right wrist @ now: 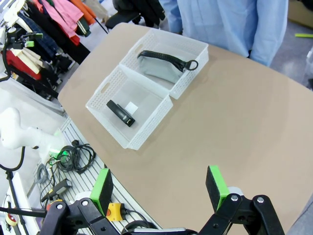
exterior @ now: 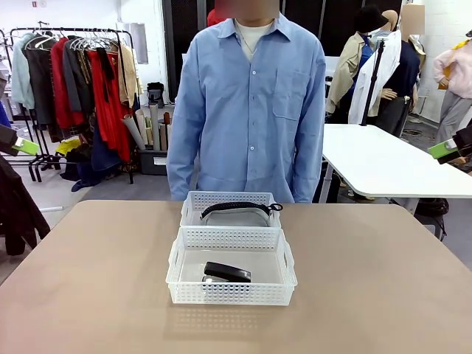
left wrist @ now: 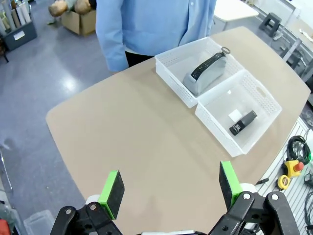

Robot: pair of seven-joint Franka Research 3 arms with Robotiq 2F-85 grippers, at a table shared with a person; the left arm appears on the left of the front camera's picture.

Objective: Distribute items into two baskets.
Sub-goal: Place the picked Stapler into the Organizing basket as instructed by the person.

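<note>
My left gripper (left wrist: 170, 188) and right gripper (right wrist: 160, 187) hang wide open, well apart from the stapler (exterior: 226, 272) and pouch (exterior: 236, 216) in their baskets (exterior: 184, 254).

Pretty cluttered workshop-looking room. Over at 9 to 10 o'clock there's a clothes rack (exterior: 74, 70) stuffed with red, grey and beige garments, and some rolled-up tubes (exterior: 140, 125) leaning next to a dark bin (exterior: 153, 161) around 11. A white table (exterior: 391, 162) sits off at 2 to 3 o'clock. The floor (left wrist: 44, 68) is a shiny grey-blue, with a cardboard box (left wrist: 80, 22) sitting on it. White walls at the back, dark panels in the middle. Light looks even, like overhead.
</note>
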